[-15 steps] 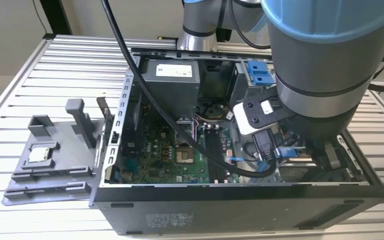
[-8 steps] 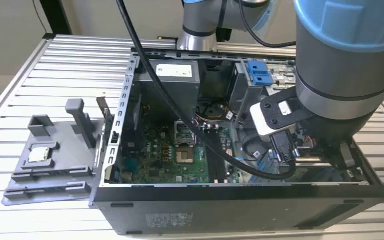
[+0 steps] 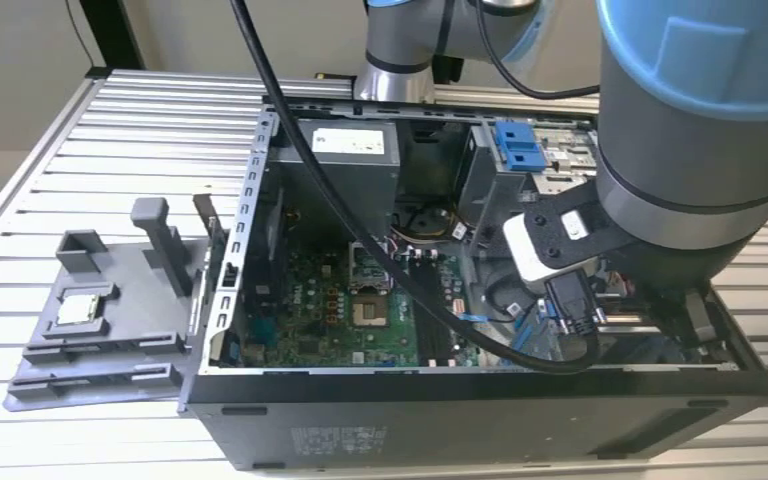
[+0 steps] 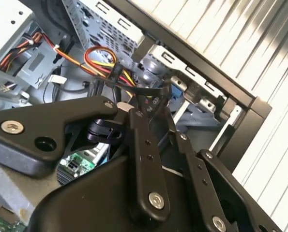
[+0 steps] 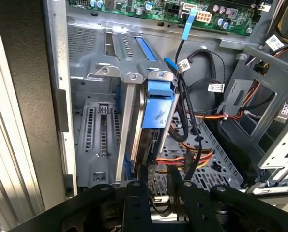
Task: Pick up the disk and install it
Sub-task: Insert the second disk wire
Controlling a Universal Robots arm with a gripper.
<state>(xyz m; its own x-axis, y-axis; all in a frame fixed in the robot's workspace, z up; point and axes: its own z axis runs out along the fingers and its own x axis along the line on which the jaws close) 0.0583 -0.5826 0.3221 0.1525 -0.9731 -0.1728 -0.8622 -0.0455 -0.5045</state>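
Black linkage bars of the gripper [image 5: 158, 186] fill the near edge of the first wrist view, and its two fingers [image 5: 136, 198] stand apart around the lower end of the disk [image 5: 151, 130]; whether they actually press on it I cannot tell. That disk stands on edge in a grey metal drive cage [image 5: 98, 140] at the bottom of the open computer case [image 3: 491, 410], its blue frame uppermost and a second, unfilled slot just beside it. Black leads and a bundle of red, yellow and orange wires [image 5: 194, 154] crowd the side of the disk away from that slot, near the fingers. Beyond the cage lies the green motherboard [image 5: 148, 9].

In the second wrist view the same gripper [image 4: 156, 145] shows from its other side, with coloured wires [image 4: 102, 60] looping past a perforated bay wall.

From the exterior view, the arm's thick blue-and-grey body [image 3: 698, 130] hides much of the cage and the disk; what shows besides is the whole case on a ribbed metal table [image 3: 37, 180], a grey plastic fixture [image 3: 104, 320] on the exterior view's left holding a small silver chip [image 3: 81, 308], and a blue latch [image 3: 520, 145] high in the case
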